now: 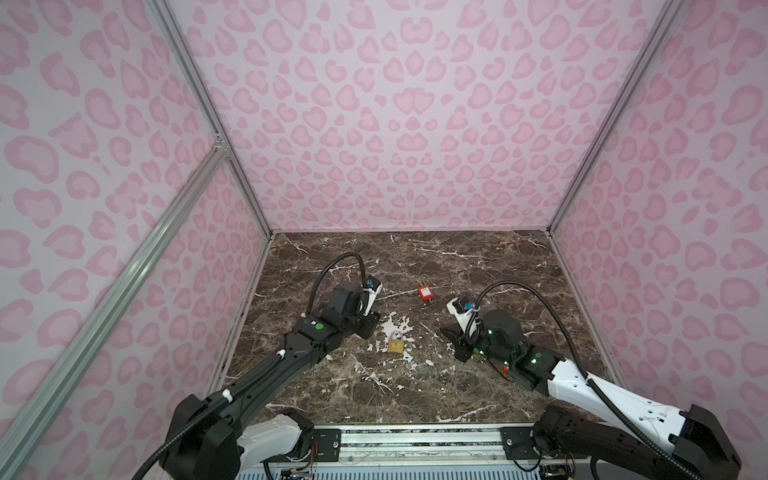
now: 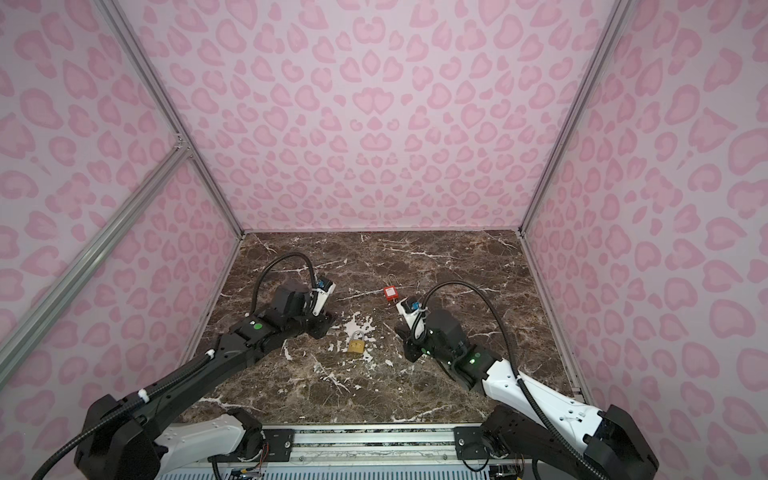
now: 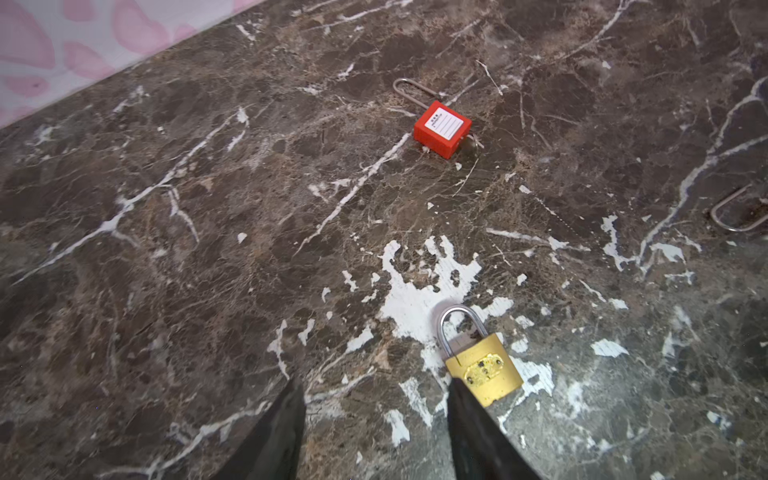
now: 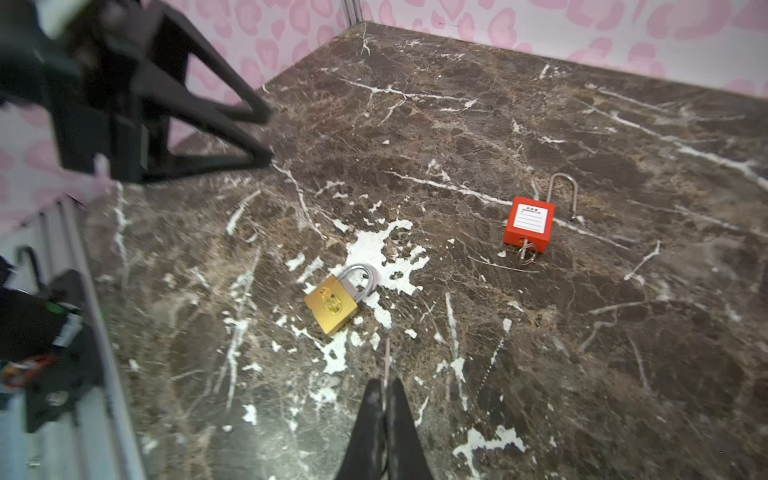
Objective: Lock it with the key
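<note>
A brass padlock (image 1: 395,345) (image 2: 356,345) lies flat on the marble floor between both arms. In the left wrist view the brass padlock (image 3: 484,370) sits just outside one finger (image 3: 461,411) of my left gripper (image 3: 374,411). That gripper is open, with only bare floor between its fingers. My right gripper (image 4: 386,386) is shut on a thin metal key (image 4: 387,359), whose blade sticks out past the fingertips toward the brass padlock (image 4: 332,305), a short way off. In both top views the left gripper (image 1: 371,323) and right gripper (image 1: 449,333) hover low on either side of the padlock.
A red padlock (image 1: 425,293) (image 4: 530,222) with a long open shackle lies farther back. Its own key and ring (image 4: 525,251) are in its base. A bent metal loop (image 3: 735,212) lies at the edge of the left wrist view. Pink patterned walls close in three sides.
</note>
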